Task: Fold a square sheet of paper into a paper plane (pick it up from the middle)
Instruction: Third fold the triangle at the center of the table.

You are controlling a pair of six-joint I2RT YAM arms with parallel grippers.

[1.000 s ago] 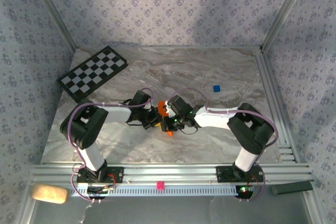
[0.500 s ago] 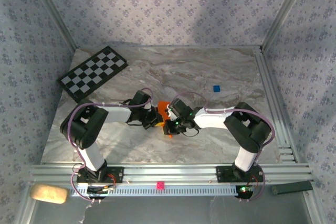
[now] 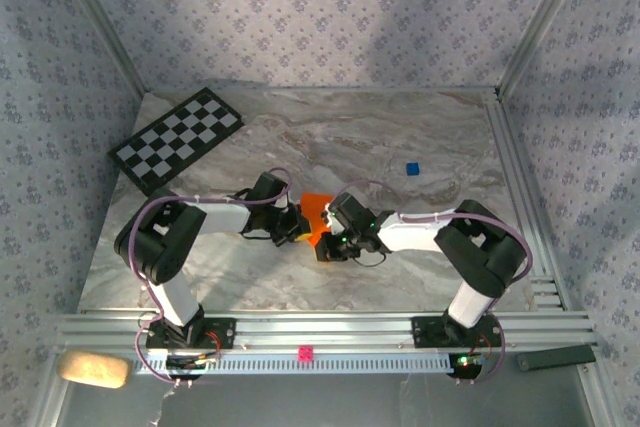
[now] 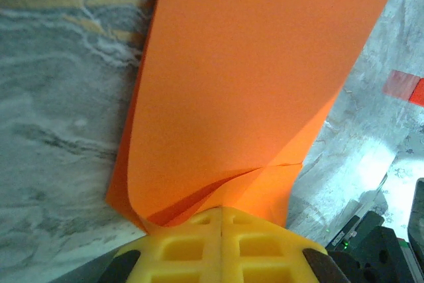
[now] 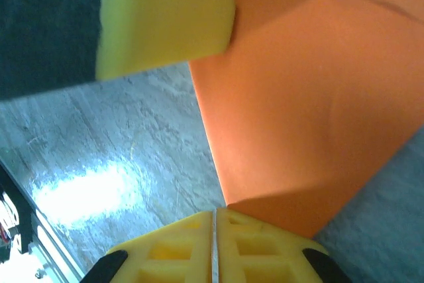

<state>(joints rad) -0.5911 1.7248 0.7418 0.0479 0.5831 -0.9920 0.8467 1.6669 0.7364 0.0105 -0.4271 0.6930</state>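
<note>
The square sheet of paper [image 3: 314,209] is bright orange and lies partly folded on the marble table between my two grippers. My left gripper [image 3: 297,227] comes at it from the left. In the left wrist view its yellow pads [image 4: 199,243] are pressed together on the paper's [image 4: 252,84] curled, doubled near edge. My right gripper [image 3: 328,245] sits at the sheet's near right. In the right wrist view it [image 5: 214,220] is shut to a hairline seam, and the paper [image 5: 311,97] runs under its right pad [image 5: 265,246], not into the seam.
A checkerboard [image 3: 177,139] lies at the far left and a tiny blue cube [image 3: 411,169] at the far right. A small pink cube [image 3: 305,352] rests on the front rail [image 3: 330,332]. The left gripper's yellow finger [image 5: 165,18] shows above the paper in the right wrist view.
My right gripper has slid a little toward the near right, uncovering more orange paper between the grippers. The left gripper has stayed put, still clamped on the sheet.
</note>
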